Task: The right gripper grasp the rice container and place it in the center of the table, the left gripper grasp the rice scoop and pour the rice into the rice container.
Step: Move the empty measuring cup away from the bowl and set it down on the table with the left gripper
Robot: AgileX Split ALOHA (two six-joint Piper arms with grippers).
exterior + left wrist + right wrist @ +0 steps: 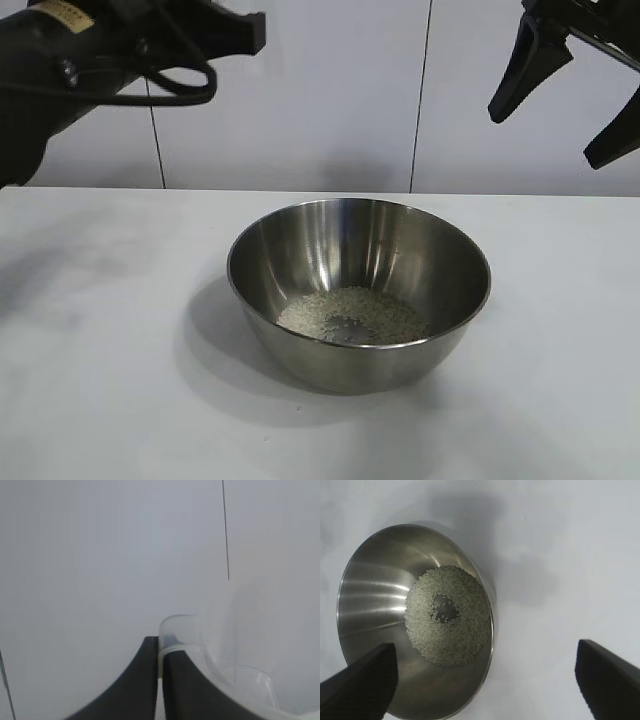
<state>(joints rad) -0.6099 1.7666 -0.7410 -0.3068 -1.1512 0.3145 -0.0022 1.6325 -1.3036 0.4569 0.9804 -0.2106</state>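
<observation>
The steel rice container (360, 290) stands upright in the middle of the white table (100, 400), with a ring of rice (352, 315) on its bottom. It also shows in the right wrist view (380, 610) with the rice (447, 616). My right gripper (565, 105) hangs open and empty, high above the table's right rear; its fingers (362, 685) are off to the right of the bowl. My left arm is raised at the upper left. My left gripper (160, 652) is shut on the tab of the clear rice scoop (220, 645), which looks empty.
A white panelled wall (320, 90) runs behind the table. Bare tabletop lies on both sides of the bowl and in front of it.
</observation>
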